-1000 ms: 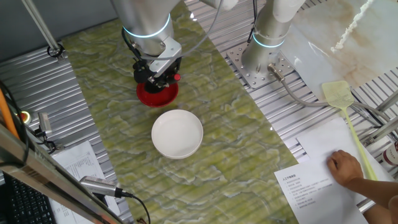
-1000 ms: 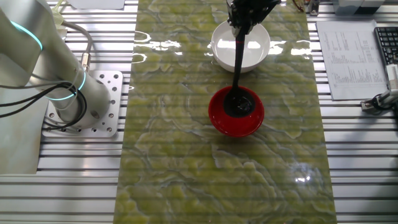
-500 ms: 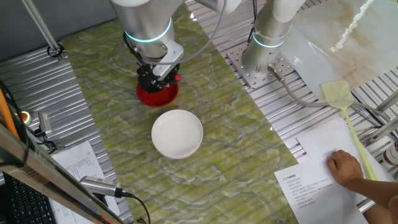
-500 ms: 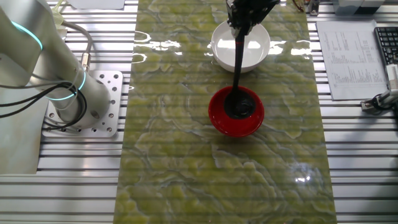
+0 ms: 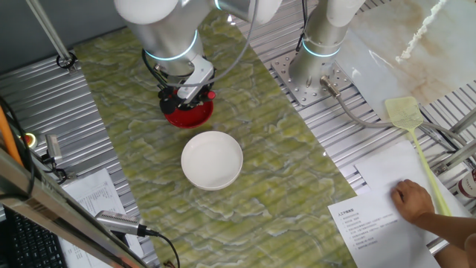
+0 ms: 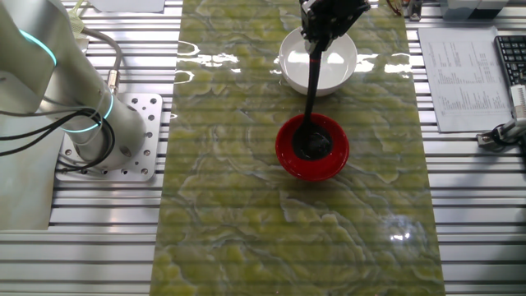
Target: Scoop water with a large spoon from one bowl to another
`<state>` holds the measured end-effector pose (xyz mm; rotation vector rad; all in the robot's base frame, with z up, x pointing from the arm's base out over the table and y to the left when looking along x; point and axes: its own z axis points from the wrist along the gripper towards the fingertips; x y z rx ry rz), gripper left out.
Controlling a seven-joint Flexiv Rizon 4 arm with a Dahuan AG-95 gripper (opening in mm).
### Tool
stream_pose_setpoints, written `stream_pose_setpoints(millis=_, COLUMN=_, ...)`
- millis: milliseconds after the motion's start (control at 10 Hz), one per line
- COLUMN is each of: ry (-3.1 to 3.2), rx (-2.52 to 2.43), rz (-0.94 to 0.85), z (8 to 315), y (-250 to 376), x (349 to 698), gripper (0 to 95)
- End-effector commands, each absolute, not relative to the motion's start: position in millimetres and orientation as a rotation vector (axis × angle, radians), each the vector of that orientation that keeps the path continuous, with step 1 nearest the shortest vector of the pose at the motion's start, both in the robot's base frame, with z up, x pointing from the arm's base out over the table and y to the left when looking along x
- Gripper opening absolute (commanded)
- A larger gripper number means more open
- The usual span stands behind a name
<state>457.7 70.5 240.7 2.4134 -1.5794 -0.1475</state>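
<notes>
The small red bowl [image 6: 312,149] [image 5: 187,113] sits on the green mat with the black ladle's scoop [image 6: 313,145] resting inside it. The ladle's thin handle [image 6: 313,78] rises steeply from the scoop up to my gripper [image 6: 322,33], which is shut on it near the top edge of that view. In the view from the other side my gripper [image 5: 187,94] hangs right over the red bowl and hides the scoop; the handle's red tip [image 5: 211,94] shows beside it. The wider white bowl [image 5: 212,159] [image 6: 318,60] stands next to the red one, apart from it.
The arm's base [image 5: 318,71] is bolted to the ribbed metal table beside the mat. Printed sheets [image 5: 387,216], a person's hand [image 5: 415,199] and a yellow fly swatter [image 5: 413,130] lie at the right. A keyboard [image 6: 509,62] and papers [image 6: 459,78] sit off the mat at the lower left.
My wrist has turned and shifted slightly left over the red bowl. The handle now leans a little differently while the scoop stays in the red bowl.
</notes>
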Motion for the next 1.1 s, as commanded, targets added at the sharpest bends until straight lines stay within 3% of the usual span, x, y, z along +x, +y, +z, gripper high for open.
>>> stream_pose_setpoints(millis=100, ry=-1.578, rx=2.407, rz=-0.159, z=241.0, y=71.1, x=457.7, gripper=0.0)
stream_pose_setpoints(millis=1100, ry=-1.498, rx=2.392, rz=-0.234, z=237.4, y=76.2, x=460.2, gripper=0.0)
